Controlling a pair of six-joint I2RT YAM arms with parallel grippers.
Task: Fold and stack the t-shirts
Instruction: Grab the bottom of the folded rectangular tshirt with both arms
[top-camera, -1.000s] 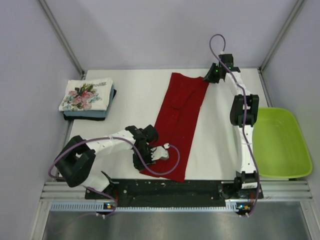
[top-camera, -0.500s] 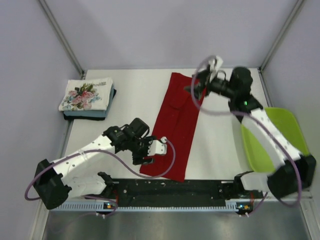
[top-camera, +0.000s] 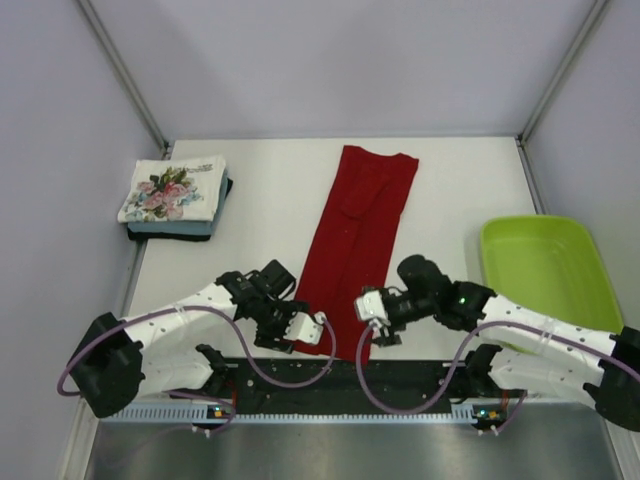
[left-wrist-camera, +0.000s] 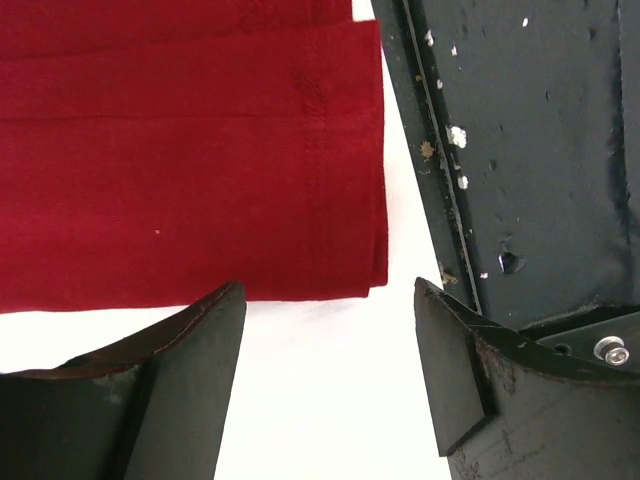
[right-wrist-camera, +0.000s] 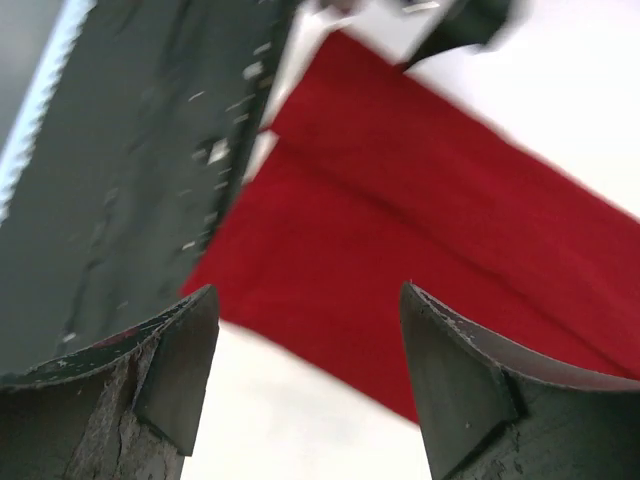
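Observation:
A deep red t-shirt (top-camera: 362, 225) lies flat on the white table as a long narrow strip, running from the back towards the near edge. My left gripper (top-camera: 306, 328) hovers open just left of its near corner; in the left wrist view (left-wrist-camera: 328, 325) bare table shows between the fingers and the red hem (left-wrist-camera: 190, 150) lies just beyond. My right gripper (top-camera: 371, 318) is open at the strip's near right side, with red cloth (right-wrist-camera: 400, 240) just ahead of its fingers (right-wrist-camera: 308, 300). A folded stack topped by the floral t-shirt (top-camera: 172, 190) sits at the back left.
A lime-green tray (top-camera: 548, 282) stands at the right edge of the table. The black base plate (top-camera: 340, 378) runs along the near edge, close to the shirt's hem and both grippers. Grey walls enclose the table on three sides.
The right arm swung from the shirt's far right corner down to its near end. Both grippers opened and let go of the cloth; the left one drew back slightly off the hem.

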